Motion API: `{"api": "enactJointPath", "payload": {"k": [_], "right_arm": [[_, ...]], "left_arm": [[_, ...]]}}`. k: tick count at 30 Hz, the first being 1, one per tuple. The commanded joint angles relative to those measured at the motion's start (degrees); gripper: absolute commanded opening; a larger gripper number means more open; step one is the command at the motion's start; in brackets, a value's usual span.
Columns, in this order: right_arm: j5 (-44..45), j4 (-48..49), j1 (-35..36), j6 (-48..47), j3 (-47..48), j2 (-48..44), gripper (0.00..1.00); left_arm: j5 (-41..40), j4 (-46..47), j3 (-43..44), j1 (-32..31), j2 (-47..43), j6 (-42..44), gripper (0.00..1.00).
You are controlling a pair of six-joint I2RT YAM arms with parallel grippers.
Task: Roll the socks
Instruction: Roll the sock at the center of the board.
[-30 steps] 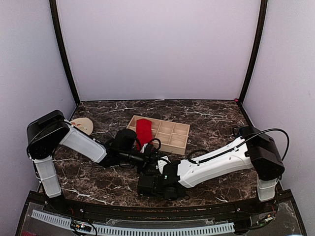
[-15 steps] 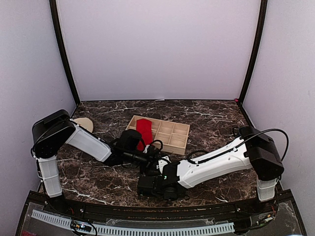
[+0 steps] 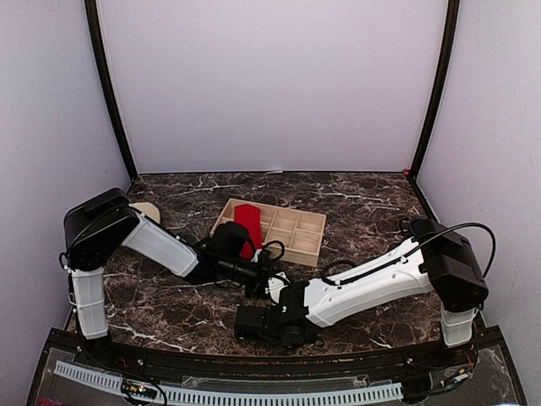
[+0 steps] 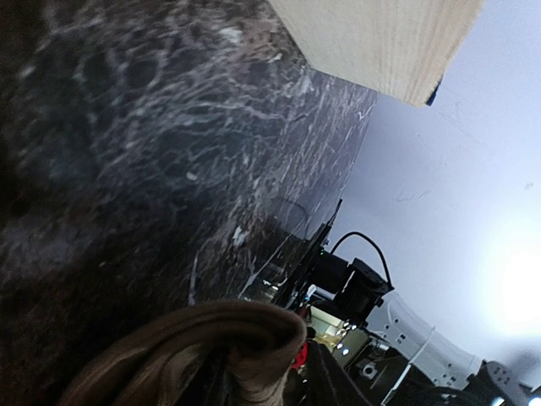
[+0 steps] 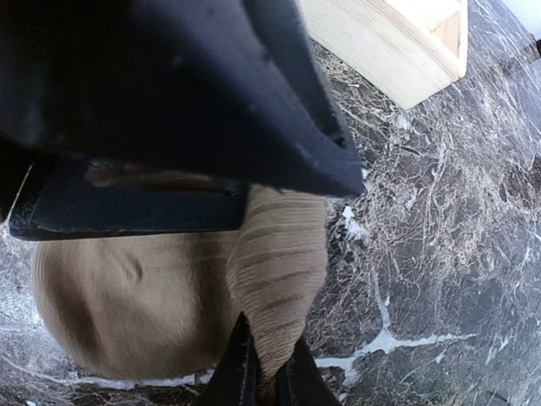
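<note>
The tan sock (image 5: 161,296) lies bunched in a rounded bundle on the marble, its ribbed cuff pulled out toward me. My right gripper (image 5: 262,376) is shut on the tip of that cuff. My left gripper (image 4: 270,381) comes in from the other side, its fingers closing on a fold of the tan sock (image 4: 211,347). Its dark body (image 5: 169,101) looms over the bundle in the right wrist view. From above, both wrists meet at the table's front middle and hide the tan sock. The red sock (image 3: 248,222) lies flat in the wooden tray (image 3: 304,249).
The wooden tray with its several compartments stands just behind the grippers, its corner (image 5: 397,51) close to the bundle. A round beige disc (image 3: 147,211) lies at the far left, partly behind the left arm's shoulder. Dark posts and pale walls enclose the table.
The left arm has pushed a little further right toward the middle, and its jaws have narrowed onto the tan sock. The right arm has barely moved and keeps its hold.
</note>
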Motion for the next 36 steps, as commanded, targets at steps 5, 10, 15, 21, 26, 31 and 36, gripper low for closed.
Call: {"api": "enactJointPath", "payload": {"k": [5,10,15,21,26,31,36], "right_arm": [[0.0,0.4,0.5,-0.3,-0.5,0.2,0.13],[-0.9,-1.6,0.5,1.5,0.2,-1.1,0.28],[-3.3,-1.8,0.5,3.9,-0.7,-3.3,0.36],[-5.0,0.4,1.9,6.1,-2.0,-6.8,0.44],[-5.6,1.9,3.4,8.0,-2.9,-9.5,0.49],[-5.6,4.3,5.0,12.1,-6.0,-13.7,0.52],[-4.9,7.9,6.0,18.2,-11.2,-18.8,0.53]], "left_arm": [[3.0,3.9,1.7,-0.4,1.4,0.4,0.00],[3.0,5.7,0.2,-0.4,1.3,1.4,0.00],[2.1,10.5,-2.7,-0.3,1.5,1.6,0.00],[1.4,21.0,-6.1,0.0,3.6,-0.2,0.00],[0.8,25.8,-7.2,0.1,5.0,-1.5,0.00],[0.4,28.1,-7.5,0.4,5.4,-1.4,0.00],[0.2,32.4,-8.2,0.8,6.4,-2.4,0.00]]}}
